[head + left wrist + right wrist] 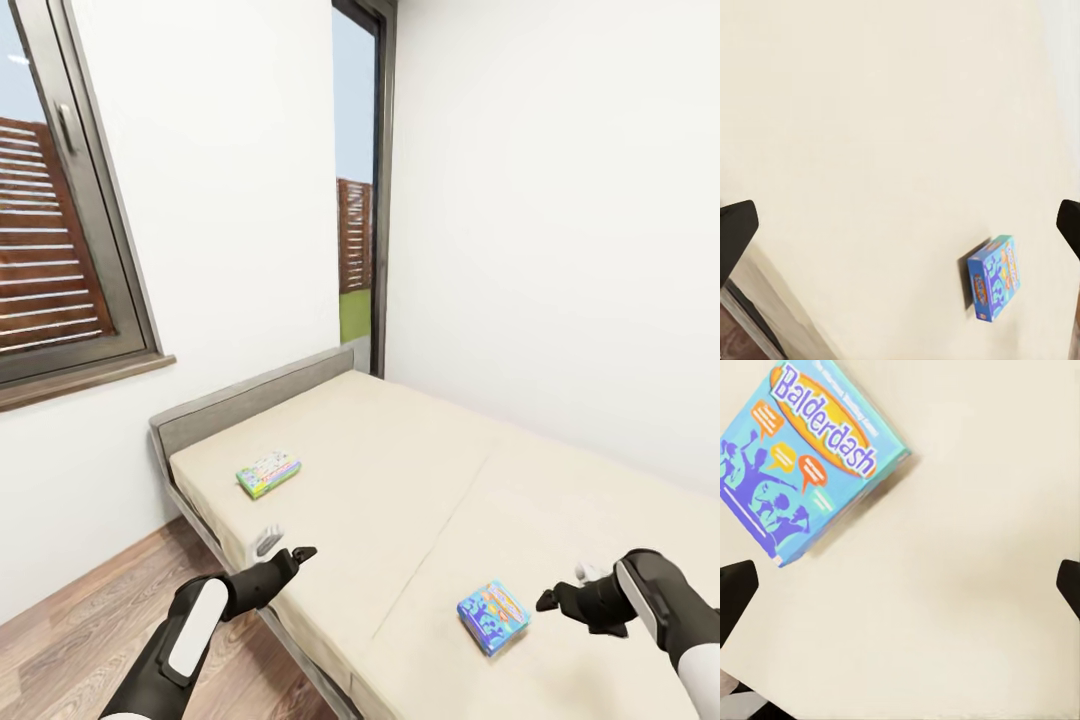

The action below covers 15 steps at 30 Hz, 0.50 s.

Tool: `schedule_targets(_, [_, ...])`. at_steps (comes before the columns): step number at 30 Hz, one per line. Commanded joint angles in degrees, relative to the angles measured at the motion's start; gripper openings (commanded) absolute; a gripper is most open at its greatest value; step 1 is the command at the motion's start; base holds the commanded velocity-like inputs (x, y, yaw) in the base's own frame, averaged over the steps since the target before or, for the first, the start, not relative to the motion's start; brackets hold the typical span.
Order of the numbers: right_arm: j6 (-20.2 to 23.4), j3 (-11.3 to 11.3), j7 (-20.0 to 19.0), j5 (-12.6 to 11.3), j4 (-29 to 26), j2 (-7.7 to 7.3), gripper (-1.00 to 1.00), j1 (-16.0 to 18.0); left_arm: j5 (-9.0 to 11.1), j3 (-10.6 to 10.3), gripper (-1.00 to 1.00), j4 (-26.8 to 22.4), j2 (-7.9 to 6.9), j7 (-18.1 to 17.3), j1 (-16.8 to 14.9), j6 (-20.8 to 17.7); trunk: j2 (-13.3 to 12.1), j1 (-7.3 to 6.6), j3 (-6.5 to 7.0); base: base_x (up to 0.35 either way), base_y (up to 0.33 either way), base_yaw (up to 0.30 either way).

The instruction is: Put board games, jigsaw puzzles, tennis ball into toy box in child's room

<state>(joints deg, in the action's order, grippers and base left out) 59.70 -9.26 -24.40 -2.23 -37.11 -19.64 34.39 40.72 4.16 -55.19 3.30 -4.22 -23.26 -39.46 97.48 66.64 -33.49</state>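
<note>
Two board games lie on the bed (400, 470) with its beige sheet. A green-edged white game box (268, 473) rests near the headboard. The small blue board game (493, 615) lies nearer me, close to the bed's front edge; it appears as the blue box (995, 277) in the left wrist view and as the box titled Balderdash (810, 457) in the right wrist view. My left gripper (286, 549) hovers open over the bed's left edge. Just right of the blue box, my right gripper (565, 588) is open and holds nothing. The toy box and the table are out of view.
A low grey headboard (250, 395) backs onto the white wall under a dark-framed window (60, 200). A tall narrow window (358, 190) stands in the corner. Wood-plank floor (80, 630) runs along the bed's left side, where my left arm hangs.
</note>
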Motion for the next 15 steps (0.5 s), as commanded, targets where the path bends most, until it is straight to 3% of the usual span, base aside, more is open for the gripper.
schedule_targets(1, [0.3,-0.1,0.1,-0.2,0.8,0.01,1.00,0.1,-0.1,0.3,1.00,0.0,0.05,-0.3,0.0,-0.4,0.0,-0.01,-0.12,0.000,0.000,0.000])
schedule_targets(11, [0.3,-0.2,0.1,-0.2,4.1,0.21,1.00,0.9,0.0,0.5,1.00,0.5,-0.82,-0.4,0.1,0.2,0.0,-0.01,-0.90,0.000,0.000,0.000])
schedule_targets(14, [0.3,-0.2,0.1,-0.3,4.6,0.18,1.00,1.7,0.5,1.0,1.00,0.5,-2.35,-0.8,1.0,1.3,0.0,-0.01,-1.17,0.000,0.000,0.000])
schedule_targets(15, [0.3,-0.2,0.1,-0.3,4.7,0.08,1.00,2.4,1.2,2.6,1.00,0.3,-3.58,-1.8,2.0,2.4,0.0,-0.01,-1.26,0.000,0.000,0.000])
